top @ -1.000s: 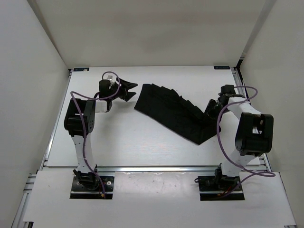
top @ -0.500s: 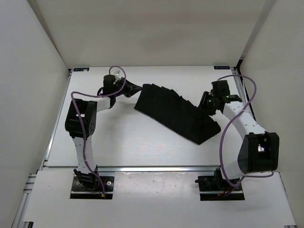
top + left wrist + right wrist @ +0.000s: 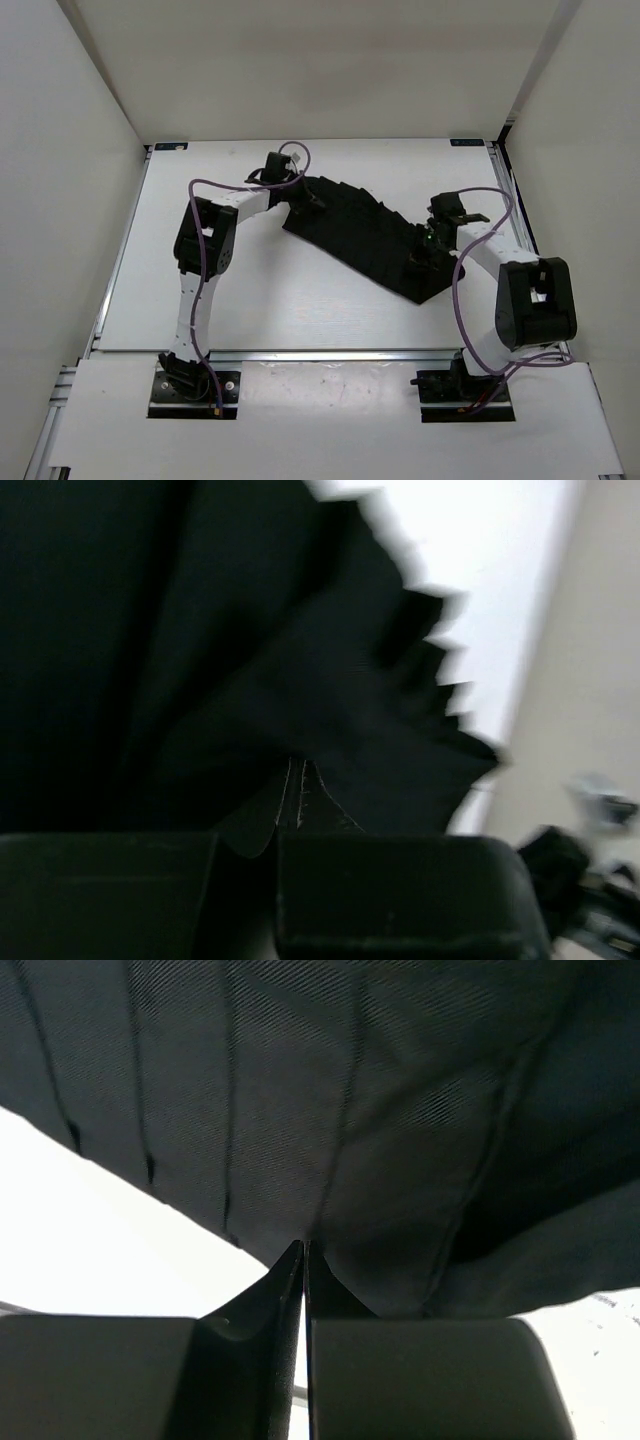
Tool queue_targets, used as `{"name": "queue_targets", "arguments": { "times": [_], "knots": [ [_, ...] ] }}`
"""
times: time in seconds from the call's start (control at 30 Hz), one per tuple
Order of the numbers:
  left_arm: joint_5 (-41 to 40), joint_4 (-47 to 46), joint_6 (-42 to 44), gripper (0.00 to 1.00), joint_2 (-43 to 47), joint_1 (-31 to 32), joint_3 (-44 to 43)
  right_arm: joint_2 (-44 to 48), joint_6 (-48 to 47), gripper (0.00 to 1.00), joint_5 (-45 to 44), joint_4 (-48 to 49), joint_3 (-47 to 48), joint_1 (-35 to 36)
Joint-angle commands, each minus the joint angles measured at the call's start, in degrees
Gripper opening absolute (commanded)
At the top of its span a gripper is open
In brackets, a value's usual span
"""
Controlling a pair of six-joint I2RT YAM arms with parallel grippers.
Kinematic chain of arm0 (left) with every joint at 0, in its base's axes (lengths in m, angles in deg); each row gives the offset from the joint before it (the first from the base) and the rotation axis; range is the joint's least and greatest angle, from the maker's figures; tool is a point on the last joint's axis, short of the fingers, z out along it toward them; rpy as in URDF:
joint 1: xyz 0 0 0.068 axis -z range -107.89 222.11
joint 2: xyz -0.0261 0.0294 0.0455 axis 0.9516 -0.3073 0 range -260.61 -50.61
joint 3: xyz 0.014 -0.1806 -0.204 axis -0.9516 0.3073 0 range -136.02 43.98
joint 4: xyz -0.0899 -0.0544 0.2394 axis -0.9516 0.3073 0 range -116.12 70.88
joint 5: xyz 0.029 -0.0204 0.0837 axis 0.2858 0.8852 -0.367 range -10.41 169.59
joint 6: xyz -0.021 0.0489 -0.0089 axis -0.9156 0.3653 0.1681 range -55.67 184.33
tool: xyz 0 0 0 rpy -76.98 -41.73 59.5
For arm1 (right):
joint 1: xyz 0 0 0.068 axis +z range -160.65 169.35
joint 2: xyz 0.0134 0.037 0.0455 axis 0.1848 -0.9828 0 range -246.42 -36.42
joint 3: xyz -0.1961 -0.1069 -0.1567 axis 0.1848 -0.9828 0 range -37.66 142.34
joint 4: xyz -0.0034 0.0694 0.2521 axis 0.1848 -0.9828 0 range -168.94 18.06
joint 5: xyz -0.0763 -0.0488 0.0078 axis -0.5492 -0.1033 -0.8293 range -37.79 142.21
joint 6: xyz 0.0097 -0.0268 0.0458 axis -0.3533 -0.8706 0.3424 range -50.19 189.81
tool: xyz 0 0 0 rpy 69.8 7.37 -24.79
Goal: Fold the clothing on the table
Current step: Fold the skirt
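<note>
On the matte white bench (image 3: 250,300), the left arm rises from the near edge and bends toward the far edge, a purple cable (image 3: 215,185) looping beside it. The left tool (image 3: 306,199) rests on the far-left end of the soft black pleated fabric garment (image 3: 360,238). Its fingers are closed together, with no cloth between the tips, though its wrist view is blurred. The garment lies flat as a slanted band across the middle of the bench, nearer the far edge than the near one. It runs from its far-left end down toward the right edge, and its far border is stepped by the pleats. At its near-right end sits the right tool (image 3: 424,250), fingers closed with no fabric between them. In the right wrist view, creases fan out from the fingertips.
</note>
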Motion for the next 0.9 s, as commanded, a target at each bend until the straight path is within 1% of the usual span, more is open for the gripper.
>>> {"name": "queue_targets", "arguments": {
  "times": [0.0,0.03,0.07,0.1,0.13,0.17,0.2,0.27,0.3,0.33,0.4,0.5,0.57,0.6,0.63,0.67,0.7,0.73,0.77,0.8,0.83,0.87],
  "knots": [
    [-10.1,19.0,10.0,0.00,-0.1,2.1,-4.2,-1.8,0.4,0.07,1.7,0.7,0.4,-2.4],
    [-11.4,21.1,12.2,0.00,-0.6,2.6,-5.9,-2.3,-0.1,0.07,1.8,0.6,1.0,-2.2],
    [-14.5,24.8,14.7,0.00,-0.8,3.1,-6.9,-3.2,-0.3,0.07,1.9,-0.5,1.8,-3.0],
    [-17.3,27.7,15.1,0.00,-0.8,4.1,-7.3,-4.2,-0.7,0.07,1.6,-0.7,2.2,-3.6],
    [-19.0,28.9,16.6,0.00,0.1,4.2,-6.9,-5.0,-1.0,0.07,1.9,-1.3,3.4,-3.5],
    [-20.7,29.9,17.8,0.00,1.4,4.8,-4.7,-6.5,-1.6,0.08,2.5,-1.9,4.7,-4.0],
    [-21.1,29.6,17.9,0.00,2.5,5.0,-3.4,-8.5,-1.8,0.07,2.6,-2.3,6.5,-4.2],
    [-20.8,26.9,16.9,0.00,7.4,4.5,5.2,-11.9,-3.0,0.06,4.0,-4.4,9.1,-4.6],
    [-19.8,24.6,16.2,0.00,8.5,3.8,10.2,-14.3,-3.8,0.06,4.1,-4.6,10.8,-4.2],
    [-19.0,23.9,15.8,0.00,11.6,2.7,12.8,-16.8,-3.9,0.05,4.9,-5.2,11.7,-4.4],
    [-18.0,20.7,14.0,0.00,16.1,1.5,22.0,-19.3,-5.2,0.05,5.3,-5.7,14.8,-4.0],
    [-17.1,18.3,13.5,0.00,23.3,-0.1,31.3,-22.4,-6.9,0.04,4.4,-5.3,18.5,-3.4],
    [-17.0,16.7,13.6,0.00,27.1,-1.6,34.5,-23.2,-8.1,0.05,5.1,-4.4,19.7,-3.7],
    [-16.9,15.9,13.3,0.00,27.8,-2.2,35.7,-22.8,-8.7,0.06,6.1,-3.9,21.3,-3.6],
    [-15.5,15.0,13.4,0.00,27.8,-3.0,36.0,-21.6,-8.9,0.09,7.0,-3.8,21.6,-3.6],
    [-14.4,15.0,13.5,0.00,28.0,-3.8,35.9,-20.1,-9.3,0.13,8.3,-3.5,22.2,-3.7],
    [-13.5,14.9,13.3,0.00,27.8,-4.2,35.8,-19.3,-9.6,0.24,9.1,-3.4,22.2,-3.5],
    [-12.5,14.7,13.5,0.00,27.3,-4.6,35.3,-16.8,-9.9,0.31,9.4,-3.1,22.5,-4.1],
    [-11.7,14.3,13.7,0.00,27.2,-4.7,35.5,-14.7,-10.4,0.42,9.7,-2.9,22.4,-4.2],
    [-11.0,13.8,13.3,0.00,27.2,-4.8,34.9,-14.0,-10.6,0.48,9.7,-2.8,20.9,-4.6],
    [-9.6,13.7,12.6,0.00,27.6,-5.3,34.4,-11.4,-11.3,0.59,9.8,-2.8,20.1,-5.3],
    [-8.2,12.3,11.9,0.00,28.9,-5.4,34.4,-9.4,-11.8,0.64,9.9,-2.9,19.4,-6.3]
  ]
}}
